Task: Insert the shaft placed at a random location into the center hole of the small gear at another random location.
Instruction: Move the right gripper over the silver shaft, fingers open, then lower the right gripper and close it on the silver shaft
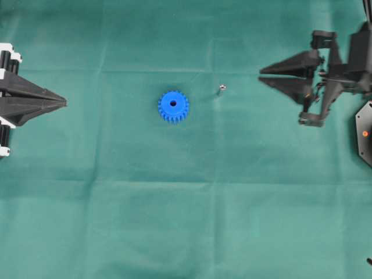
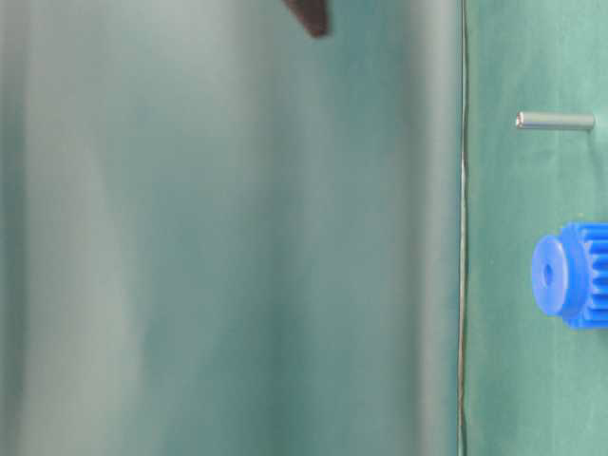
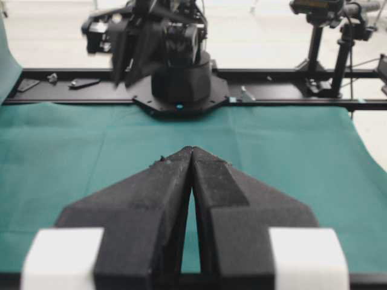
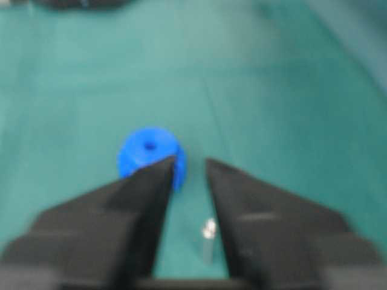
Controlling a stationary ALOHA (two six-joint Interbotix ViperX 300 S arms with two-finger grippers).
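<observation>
Step in hand looks like grabbing the shaft [image 1: 221, 88] w/ the right gripper [image 4: 189, 164]. Its jaws are a bit apart, holding nothing, and the pin sits between them in the wrist view. Left gripper [image 3: 192, 151] is closed on nothing, parked far left.

Shaft stands upright on the cloth [image 1: 186, 221], long axis vertical, near the gear [image 1: 173, 106], not touching. Imo go in level and pinch the upper half so the bottom end stays free for the hole [image 1: 172, 103].

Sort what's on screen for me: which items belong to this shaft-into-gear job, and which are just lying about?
Job: shaft standing upright; small gear with center hole; right claw, open.

Not part of it: green cloth; camera stands beyond the table; left claw, shut and idle.
</observation>
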